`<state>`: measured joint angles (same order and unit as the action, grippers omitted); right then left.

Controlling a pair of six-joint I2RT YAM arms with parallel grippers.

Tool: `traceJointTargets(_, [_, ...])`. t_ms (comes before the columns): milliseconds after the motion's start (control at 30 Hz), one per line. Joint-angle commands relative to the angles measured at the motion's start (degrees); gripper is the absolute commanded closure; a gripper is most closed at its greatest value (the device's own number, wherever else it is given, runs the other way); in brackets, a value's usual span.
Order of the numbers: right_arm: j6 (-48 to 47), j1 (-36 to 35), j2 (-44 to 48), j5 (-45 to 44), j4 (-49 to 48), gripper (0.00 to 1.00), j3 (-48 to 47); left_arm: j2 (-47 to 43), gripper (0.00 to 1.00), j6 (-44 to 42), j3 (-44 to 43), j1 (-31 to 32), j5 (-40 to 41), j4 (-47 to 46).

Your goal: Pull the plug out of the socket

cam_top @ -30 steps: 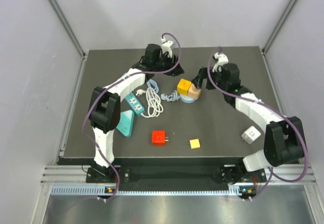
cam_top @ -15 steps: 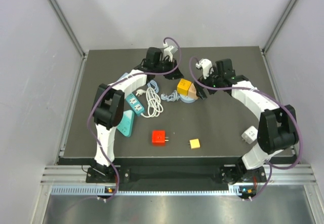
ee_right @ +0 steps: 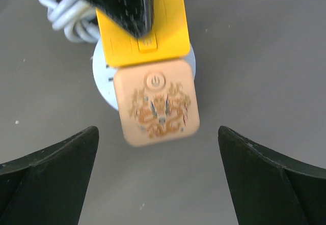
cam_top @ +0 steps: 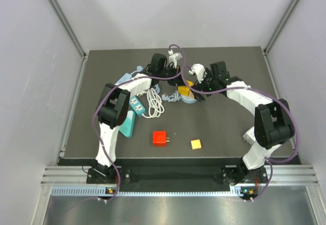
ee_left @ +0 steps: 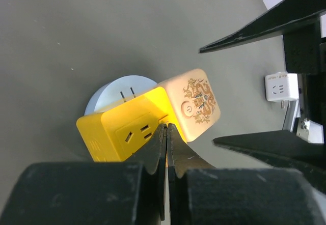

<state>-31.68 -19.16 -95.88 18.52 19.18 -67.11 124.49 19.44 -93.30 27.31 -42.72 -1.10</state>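
- The yellow socket cube (ee_left: 122, 131) sits on a pale blue disc (ee_left: 109, 90).
- The peach plug (ee_right: 158, 108) (dragon print, power symbol on top) is still joined to one side of the cube.
- Left gripper (ee_left: 166, 133): fingers pressed together on nothing, tips at the cube's top edge, just beside the plug.
- Right gripper (ee_right: 158, 136): fingers spread wide, one on either side of the plug, clear of it.

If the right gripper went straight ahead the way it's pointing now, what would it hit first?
Most likely the peach dragon-print plug: it sits centred between the open fingers of the right gripper, joined to the yellow socket cube. Depth is unclear, but nothing shows in front of it.
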Motion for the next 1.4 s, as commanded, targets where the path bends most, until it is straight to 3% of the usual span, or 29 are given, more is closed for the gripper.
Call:
traceJointTargets(0, [-1.2,-1.8,-1.5,-1.6,-7.7,0.0,-0.5,0.0,1.0,-3.1,-0.9,0.1,0.7,2.0])
traceJointTargets(233, [-2.0,-4.4,-4.7,-3.8,-7.6,0.0,-2.1,2.1,1.0,-8.3,-2.8,0.1,1.1,8.1])
traceJointTargets(367, [-2.9,-4.4,-5.4,-3.8,-7.8,0.11,-1.6,2.6,1.0,-9.6,-3.0,0.1,1.1,9.5])
traceJointTargets(433, [-3.6,-4.5,-6.0,-3.7,-7.1,0.3,-2.1,2.9,1.0,-9.6,-2.9,0.1,0.2,9.6])
traceJointTargets(667, [-1.4,-4.5,-7.3,-3.3,-9.2,0.48,-2.8,4.2,1.0,-9.9,-2.9,0.1,-2.0,9.7])
traceJointTargets(767, [-0.6,-4.3,-7.3,-4.5,-9.2,0.74,-2.7,5.1,1.0,-11.3,-3.7,0.1,-2.6,11.4])
traceJointTargets(800, [0.5,-4.3,-7.0,-5.1,-9.9,0.93,-2.5,5.9,1.0,-12.4,-4.4,0.2,-2.6,12.8])
traceJointTargets(833, [1.2,-4.1,-7.0,-5.5,-10.0,1.0,-2.3,6.4,1.0,-12.9,-5.0,0.1,-2.5,13.8])
traceJointTargets(1367, [12.5,-2.5,1.0,-13.9,-34.2,1.0,9.4,14.2,1.0,-21.1,-15.9,2.7,3.5,28.1])
